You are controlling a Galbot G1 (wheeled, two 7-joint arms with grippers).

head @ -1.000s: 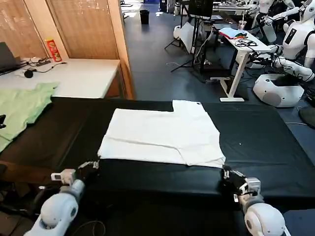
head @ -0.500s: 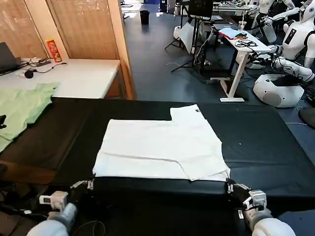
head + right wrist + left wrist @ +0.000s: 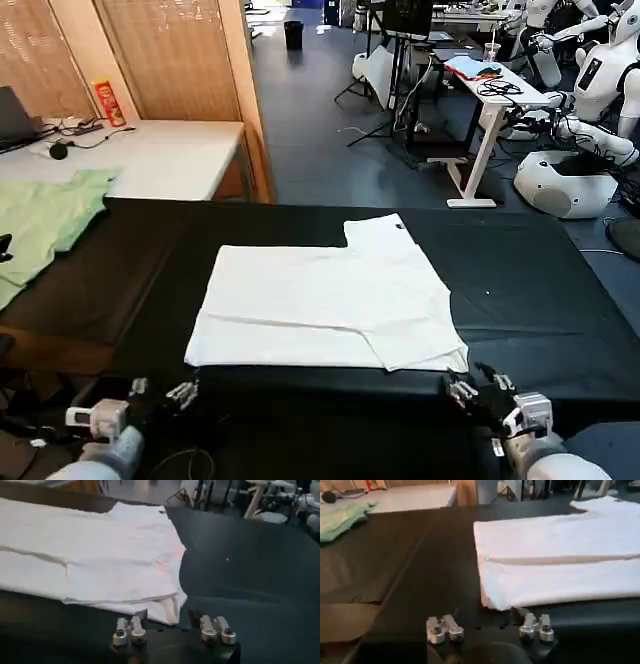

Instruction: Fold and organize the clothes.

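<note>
Head view: white T-shirt [image 3: 325, 305] folded flat mid-worktop [image 3: 540, 300], long side at the near edge; left gripper [image 3: 160, 393] and right gripper [image 3: 478, 385] just off that edge, both spread wide, empty. Left wrist: fingers apart by the shirt's near-left corner. Right wrist: fingers apart by its near-right corner.

Bare black table [image 3: 540, 290] rings the folded T-shirt [image 3: 325, 295]; green garment [image 3: 45, 220] crowds the far-left corner.

No text, label, brand or number can be read here. The T-shirt [image 3: 325, 305] shows a plain white side, and the red can's [image 3: 107, 101] print is illegible.
</note>
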